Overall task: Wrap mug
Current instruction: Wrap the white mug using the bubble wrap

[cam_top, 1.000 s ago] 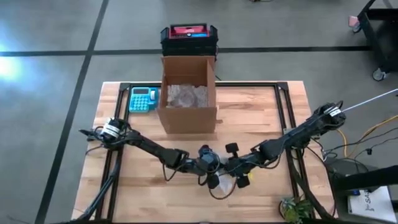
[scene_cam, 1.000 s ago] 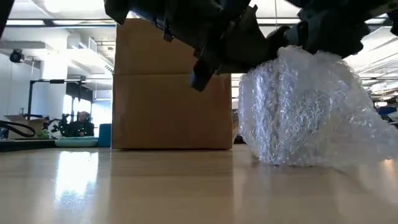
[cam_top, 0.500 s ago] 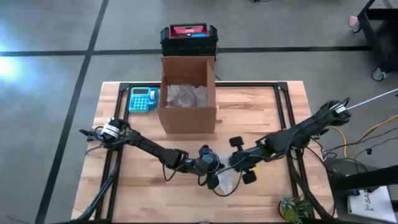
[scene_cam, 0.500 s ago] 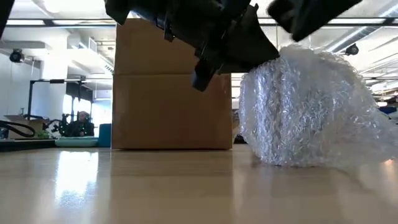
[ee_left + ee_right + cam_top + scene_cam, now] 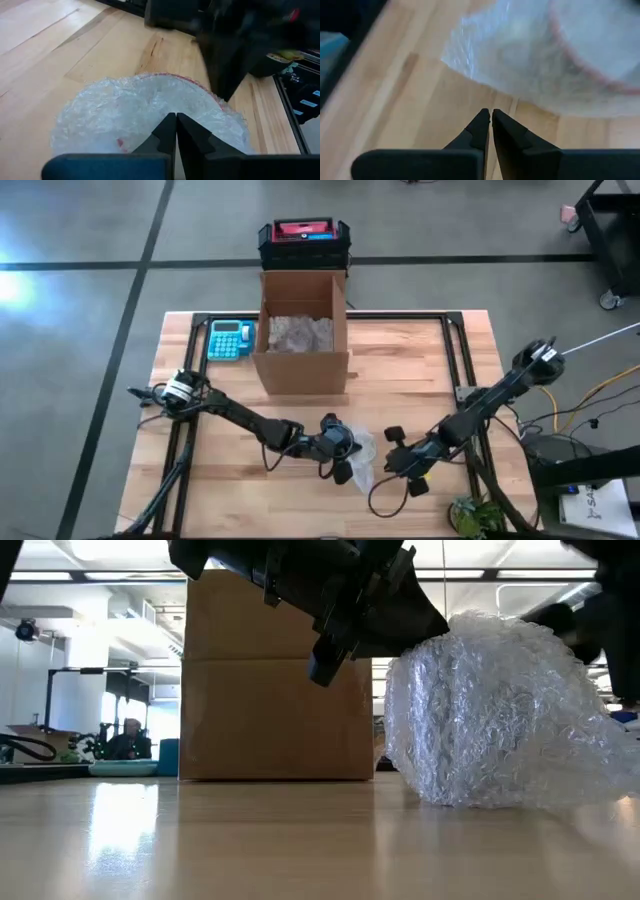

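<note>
One bubble-wrapped mug (image 5: pixel 362 461), one cardboard box (image 5: pixel 301 330), one blue calculator (image 5: pixel 230 340) and one red-topped case (image 5: pixel 304 240) were there, plus two arms.

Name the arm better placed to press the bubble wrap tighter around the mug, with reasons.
Left. Its end effector sits shut right over the clear bubble-wrapped mug bundle on the wooden table, fingers against the wrap in the left wrist view. The right end effector is off the bundle, shut over bare wood.
</note>
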Robot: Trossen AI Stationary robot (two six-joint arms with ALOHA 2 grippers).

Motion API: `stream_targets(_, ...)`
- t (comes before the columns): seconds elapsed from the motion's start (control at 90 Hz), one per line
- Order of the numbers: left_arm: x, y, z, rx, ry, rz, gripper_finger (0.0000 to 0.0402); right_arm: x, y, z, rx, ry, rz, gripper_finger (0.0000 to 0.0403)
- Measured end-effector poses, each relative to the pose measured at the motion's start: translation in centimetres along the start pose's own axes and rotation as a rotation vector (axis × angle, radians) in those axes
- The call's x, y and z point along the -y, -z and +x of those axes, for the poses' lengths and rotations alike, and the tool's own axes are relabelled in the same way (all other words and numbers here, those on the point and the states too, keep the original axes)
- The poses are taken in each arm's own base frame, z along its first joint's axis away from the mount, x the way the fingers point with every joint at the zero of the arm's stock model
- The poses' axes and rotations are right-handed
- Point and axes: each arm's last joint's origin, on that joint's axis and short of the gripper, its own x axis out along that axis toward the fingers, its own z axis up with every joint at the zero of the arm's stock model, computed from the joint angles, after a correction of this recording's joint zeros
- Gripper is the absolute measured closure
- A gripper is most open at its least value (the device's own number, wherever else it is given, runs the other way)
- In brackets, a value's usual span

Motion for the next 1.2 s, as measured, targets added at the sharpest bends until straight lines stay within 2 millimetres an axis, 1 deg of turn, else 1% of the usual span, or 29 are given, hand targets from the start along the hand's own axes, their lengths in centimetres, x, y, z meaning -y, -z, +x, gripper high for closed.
stream_targets(0.1, 0.0, 0.0, 0.0, 0.001, 0.000, -0.003, 0.0402, 0.2, 0.3, 1.6, -0.028, 0.012, -0.062, 0.0394)
stream_targets(0.167, 0.0, 0.0, 0.0, 0.002, 0.001, -0.004, 0.0402, 0.1, 0.5, 2.6, -0.040, 0.014, -0.066, 0.0394)
stream_targets(0.233, 0.0, 0.0, 0.0, -0.002, -0.003, -0.001, 0.0402, -0.1, -0.3, 3.2, -0.014, 0.022, -0.059, 0.0394)
stream_targets(0.333, 0.0, 0.1, 0.0, -0.002, -0.002, -0.001, 0.0402, -0.6, -2.1, 3.1, 0.039, 0.010, -0.112, 0.0394)
stream_targets(0.444, 0.0, 0.0, 0.0, 0.000, 0.000, -0.004, 0.0402, -0.8, -3.9, 2.0, 0.092, 0.031, -0.187, 0.0394)
stream_targets(0.511, -0.1, 0.0, 0.0, 0.001, -0.006, -0.002, 0.0402, -0.7, -4.9, 0.8, 0.115, 0.059, -0.225, 0.0395)
stream_targets(0.644, 0.0, 0.0, 0.0, -0.001, 0.004, -0.003, 0.0402, -0.3, -6.6, -1.8, 0.142, 0.183, -0.263, 0.0395)
stream_targets(0.733, 0.0, 0.0, 0.0, -0.001, 0.004, -0.003, 0.0402, 0.3, -6.8, -3.2, 0.121, 0.261, -0.260, 0.0395)
stream_targets(0.833, 0.0, 0.0, 0.0, -0.001, 0.004, -0.003, 0.0402, 1.1, -6.7, -3.6, 0.097, 0.281, -0.249, 0.0395)
stream_targets(0.9, 0.0, 0.0, 0.0, -0.001, 0.004, -0.004, 0.0402, 1.4, -6.7, -3.5, 0.094, 0.280, -0.240, 0.0395)
stream_targets(0.967, 0.0, 0.0, 0.0, -0.001, 0.004, -0.003, 0.0402, 1.7, -6.6, -2.9, 0.073, 0.265, -0.236, 0.0395)
stream_targets(1.2, 0.1, -0.1, 0.0, 0.005, 0.007, -0.006, 0.0401, 3.0, -5.6, 0.3, -0.048, 0.242, -0.221, 0.0395)
